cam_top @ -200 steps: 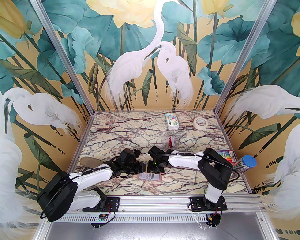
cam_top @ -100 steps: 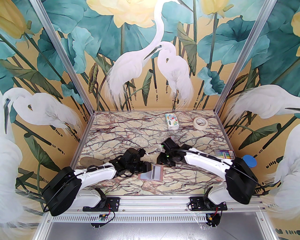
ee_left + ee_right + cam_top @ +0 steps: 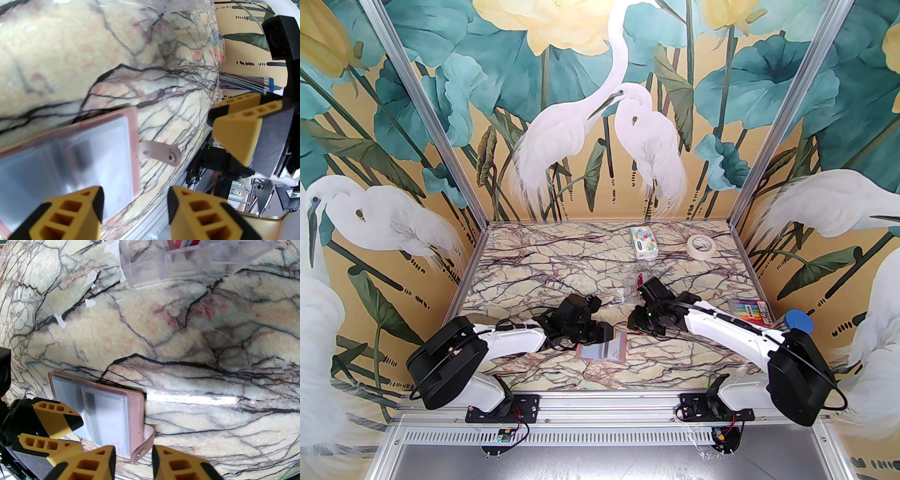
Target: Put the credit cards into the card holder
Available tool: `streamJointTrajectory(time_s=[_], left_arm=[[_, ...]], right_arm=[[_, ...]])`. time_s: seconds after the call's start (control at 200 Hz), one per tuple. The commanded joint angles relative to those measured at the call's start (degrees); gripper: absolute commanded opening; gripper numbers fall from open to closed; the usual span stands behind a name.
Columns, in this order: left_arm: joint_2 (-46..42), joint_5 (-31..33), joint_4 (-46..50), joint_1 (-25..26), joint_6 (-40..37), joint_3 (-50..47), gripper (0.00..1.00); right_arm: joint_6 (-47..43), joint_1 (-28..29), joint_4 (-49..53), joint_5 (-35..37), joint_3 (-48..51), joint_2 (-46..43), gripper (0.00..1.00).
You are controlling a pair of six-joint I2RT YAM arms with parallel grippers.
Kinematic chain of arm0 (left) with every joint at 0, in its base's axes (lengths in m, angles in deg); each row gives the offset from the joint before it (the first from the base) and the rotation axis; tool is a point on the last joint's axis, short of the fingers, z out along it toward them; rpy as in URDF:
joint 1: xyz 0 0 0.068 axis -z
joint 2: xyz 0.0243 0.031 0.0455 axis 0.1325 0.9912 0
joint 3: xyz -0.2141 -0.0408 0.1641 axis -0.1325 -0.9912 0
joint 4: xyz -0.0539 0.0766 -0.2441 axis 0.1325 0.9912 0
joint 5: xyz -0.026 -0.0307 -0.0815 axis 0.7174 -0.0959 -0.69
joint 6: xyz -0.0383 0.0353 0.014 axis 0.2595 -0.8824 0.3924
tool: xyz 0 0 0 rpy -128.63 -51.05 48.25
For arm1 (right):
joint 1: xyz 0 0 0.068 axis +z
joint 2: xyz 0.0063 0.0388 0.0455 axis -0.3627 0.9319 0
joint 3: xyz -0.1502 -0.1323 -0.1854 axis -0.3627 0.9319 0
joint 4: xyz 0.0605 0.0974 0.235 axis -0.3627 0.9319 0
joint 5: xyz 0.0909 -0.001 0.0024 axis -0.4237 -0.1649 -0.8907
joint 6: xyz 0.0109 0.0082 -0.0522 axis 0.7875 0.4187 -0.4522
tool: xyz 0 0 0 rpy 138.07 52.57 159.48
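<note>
The card holder (image 3: 618,348) lies open on the tabletop (image 3: 562,272) near its front edge, roughly midway between the two arm bases, with its strap and snap button (image 3: 142,452) stretched out flat to one side. Clear sleeves cover its inner face, and a grey card (image 3: 603,349) with a dark stripe shows among them; whether it sits fully in a pocket I cannot tell. A red card (image 3: 185,244) stands upright in a clear stand (image 3: 164,268) farther back, well apart from the holder.

The left fingers (image 3: 93,201) hang low over the holder's left edge, spread wide with nothing between them. The right fingers (image 3: 105,458) hover just above the holder's strap end, parted by a moderate gap and holding nothing. The two sets of fingers are close together over the holder.

A colourful tissue pack (image 3: 643,242) and a roll of masking tape (image 3: 701,245) sit near the back wall. A pack of coloured pens (image 3: 750,310) and a tube with a blue cap (image 3: 798,322) lie by the right wall.
</note>
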Motion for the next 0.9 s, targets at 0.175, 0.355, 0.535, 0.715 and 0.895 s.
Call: streamJointTrajectory(time_s=[0.175, 0.355, 0.535, 0.715, 0.895], left_arm=[[-3.19, 1.96, 2.73, 0.45, -1.12, 0.52, 0.5], [-7.2, 5.18, 8.51, -0.8, -2.34, -1.23, 0.5], [-13.12, 6.13, 11.34, -3.92, -2.05, -5.76, 0.5], [-14.15, 8.83, 15.91, -5.32, -3.35, -6.62, 0.49], [-14.15, 11.51, 17.94, -5.63, -3.79, -7.28, 0.49]], right_arm=[[-1.2, -0.37, 0.52, 2.06, -0.71, -0.53, 0.32], [-5.82, -1.1, 5.45, 7.77, -7.14, 2.53, 0.32], [-10.15, -1.64, 8.82, 11.38, -14.28, 7.77, 0.32], [-11.5, -1.61, 8.58, 11.47, -17.25, 11.5, 0.31], [-12.24, -1.67, 8.59, 11.66, -18.29, 13.36, 0.31]])
